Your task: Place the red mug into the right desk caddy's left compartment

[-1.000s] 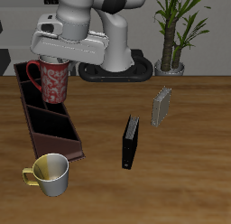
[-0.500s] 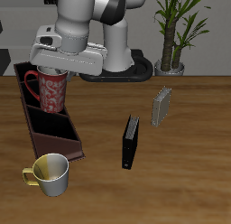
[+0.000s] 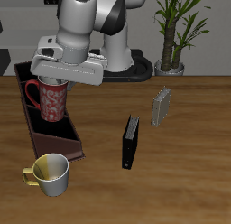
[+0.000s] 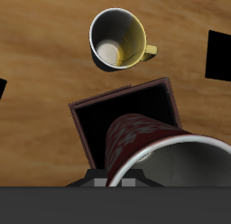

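The red mug [image 3: 51, 99], dark red with a pale speckled pattern, hangs upright in my gripper [image 3: 55, 82], which is shut on its rim. It hangs just above the right desk caddy [image 3: 74, 143], a long dark brown box with dividers, over its middle part. In the wrist view the red mug [image 4: 144, 144] is close up, and the caddy's end section [image 4: 106, 117] nearest the cream mug lies open below it, bounded by the caddy's wall [image 4: 122, 90]. My fingertips show at the mug's rim.
A cream mug with a yellow handle [image 3: 50, 173] stands near the table's front edge, just past the caddy's end; it also shows in the wrist view [image 4: 115, 40]. A flat black book [image 3: 131, 142], a small grey upright object [image 3: 161, 107] and a potted plant [image 3: 173, 33] stand apart from the caddy.
My gripper has carried the red mug along the caddy toward the table's front edge and lower. Nothing else has moved.
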{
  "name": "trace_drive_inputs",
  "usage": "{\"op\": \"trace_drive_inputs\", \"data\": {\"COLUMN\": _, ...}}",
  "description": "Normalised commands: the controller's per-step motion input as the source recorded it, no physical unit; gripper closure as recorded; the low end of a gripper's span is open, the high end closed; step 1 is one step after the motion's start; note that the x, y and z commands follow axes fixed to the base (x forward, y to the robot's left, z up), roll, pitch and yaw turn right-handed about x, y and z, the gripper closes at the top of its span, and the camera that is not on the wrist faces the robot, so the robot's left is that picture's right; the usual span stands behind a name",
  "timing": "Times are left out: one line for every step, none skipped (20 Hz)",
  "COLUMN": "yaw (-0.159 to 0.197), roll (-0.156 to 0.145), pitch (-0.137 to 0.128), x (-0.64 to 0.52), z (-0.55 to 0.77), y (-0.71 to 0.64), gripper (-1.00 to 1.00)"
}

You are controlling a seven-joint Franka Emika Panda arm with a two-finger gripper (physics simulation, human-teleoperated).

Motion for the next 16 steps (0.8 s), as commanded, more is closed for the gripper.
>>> {"op": "trace_drive_inputs", "data": {"yaw": -0.013, "roll": 0.019, "pitch": 0.027, "x": 0.07, "z": -0.19, "y": 0.03, "gripper": 1.00}}
{"op": "trace_drive_inputs", "data": {"yaw": -0.016, "roll": -0.039, "pitch": -0.009, "x": 0.06, "z": -0.17, "y": -0.09, "gripper": 1.00}}
{"op": "trace_drive_inputs", "data": {"yaw": -0.056, "roll": 0.011, "pitch": 0.044, "x": 0.12, "z": -0.27, "y": -0.06, "gripper": 1.00}}
{"op": "trace_drive_inputs", "data": {"yaw": -0.009, "roll": -0.039, "pitch": 0.006, "x": 0.05, "z": -0.26, "y": -0.06, "gripper": 1.00}}
{"op": "trace_drive_inputs", "data": {"yaw": -0.008, "roll": 0.006, "pitch": 0.031, "x": 0.04, "z": -0.15, "y": -0.06, "gripper": 1.00}}
{"op": "trace_drive_inputs", "data": {"yaw": 0.019, "roll": -0.003, "pitch": 0.005, "x": 0.08, "z": -0.28, "y": 0.03, "gripper": 1.00}}
{"op": "trace_drive_inputs", "data": {"yaw": 0.000, "roll": 0.000, "pitch": 0.000, "x": 0.01, "z": 0.00, "y": 0.10, "gripper": 1.00}}
{"op": "trace_drive_inputs", "data": {"yaw": -0.032, "roll": -0.024, "pitch": 0.093, "x": 0.16, "z": -0.69, "y": -0.20, "gripper": 1.00}}
{"op": "trace_drive_inputs", "data": {"yaw": 0.007, "roll": -0.011, "pitch": 0.003, "x": 0.08, "z": -0.22, "y": 0.03, "gripper": 1.00}}
{"op": "trace_drive_inputs", "data": {"yaw": 0.000, "roll": 0.000, "pitch": 0.000, "x": 0.05, "z": 0.00, "y": 0.06, "gripper": 1.00}}
{"op": "trace_drive_inputs", "data": {"yaw": -0.069, "roll": -0.024, "pitch": 0.051, "x": 0.09, "z": -0.43, "y": -0.10, "gripper": 1.00}}
{"op": "trace_drive_inputs", "data": {"yaw": 0.000, "roll": 0.000, "pitch": 0.000, "x": 0.06, "z": -0.02, "y": 0.05, "gripper": 1.00}}
{"op": "trace_drive_inputs", "data": {"yaw": -0.010, "roll": 0.024, "pitch": 0.009, "x": 0.10, "z": -0.16, "y": 0.02, "gripper": 1.00}}
{"op": "trace_drive_inputs", "data": {"yaw": -0.003, "roll": 0.010, "pitch": 0.016, "x": 0.10, "z": -0.19, "y": 0.02, "gripper": 1.00}}
{"op": "trace_drive_inputs", "data": {"yaw": -0.019, "roll": -0.016, "pitch": 0.027, "x": 0.13, "z": -0.24, "y": 0.03, "gripper": 1.00}}
{"op": "trace_drive_inputs", "data": {"yaw": 0.004, "roll": 0.019, "pitch": 0.007, "x": 0.10, "z": -0.18, "y": 0.03, "gripper": 1.00}}
